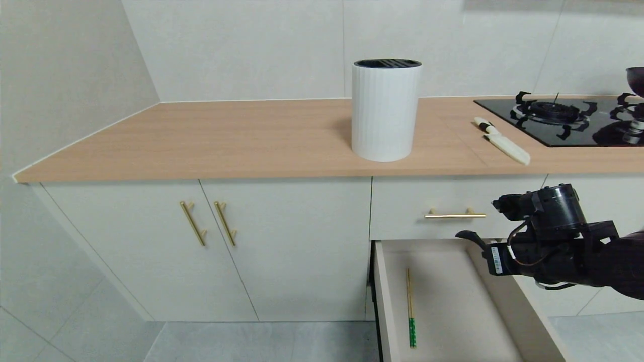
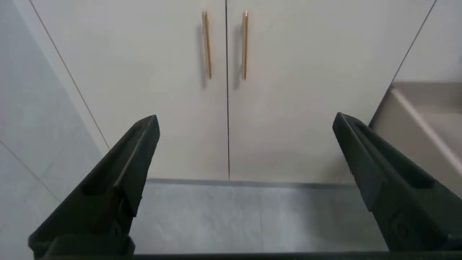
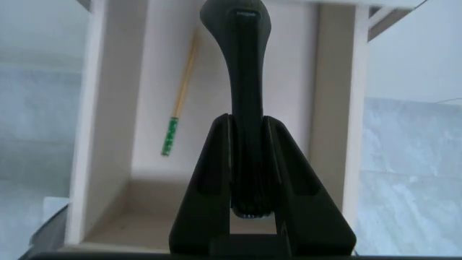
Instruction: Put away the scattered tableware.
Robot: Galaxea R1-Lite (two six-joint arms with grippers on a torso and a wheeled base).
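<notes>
My right gripper (image 1: pixel 492 257) hangs over the open drawer (image 1: pixel 385 296), shut on a black utensil handle (image 1: pixel 469 236) that sticks out past the fingers. In the right wrist view the same handle (image 3: pixel 245 72) stands clamped in the gripper (image 3: pixel 247 195) above the drawer (image 3: pixel 112 108). A pair of chopsticks (image 1: pixel 410 306) with green ends lies on the drawer floor; the chopsticks (image 3: pixel 180 101) lie below and to the left of the handle. A white-bladed knife (image 1: pixel 503 141) lies on the counter by the hob. My left gripper (image 2: pixel 245 130) is open and empty, low before the cabinet doors.
A tall white knife block (image 1: pixel 385 110) with a black slotted top stands mid-counter. The black gas hob (image 1: pixel 563 118) is at the right, a dark pot (image 1: pixel 635 80) on its far burner. Double cabinet doors with gold handles (image 1: pixel 209 223) are to the left of the drawer.
</notes>
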